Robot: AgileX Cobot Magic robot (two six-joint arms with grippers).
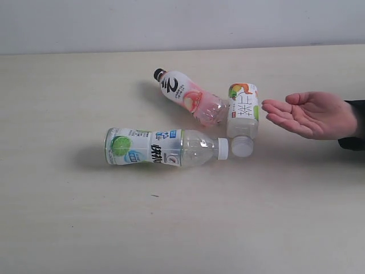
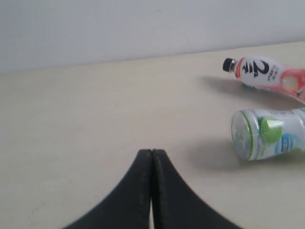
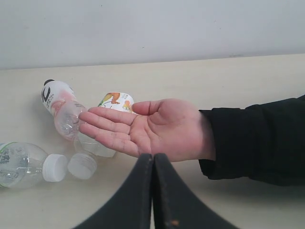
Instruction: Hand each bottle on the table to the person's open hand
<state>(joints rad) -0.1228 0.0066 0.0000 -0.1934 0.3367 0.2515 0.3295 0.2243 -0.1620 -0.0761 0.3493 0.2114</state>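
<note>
Three bottles lie on the table (image 1: 68, 228). The pink-white bottle with a black cap (image 1: 188, 96) (image 2: 267, 74) (image 3: 59, 105) lies at the back. The orange-green bottle (image 1: 243, 117) (image 3: 112, 109) lies next to it, its white cap toward the front. The lime-green bottle (image 1: 162, 147) (image 2: 269, 133) (image 3: 21, 164) lies in front, cap pointing right. The leafy white-blue bottle is out of view. A person's open hand (image 1: 311, 114) (image 3: 147, 126) is held palm up just right of the bottles. My left gripper (image 2: 152, 152) is shut and empty, well away from the bottles. My right gripper (image 3: 153, 156) is shut and empty, away from the palm.
A pale wall (image 1: 182, 23) runs behind the table's far edge. The person's black sleeve (image 1: 355, 125) (image 3: 257, 138) comes in from the right. Neither arm shows in the exterior view.
</note>
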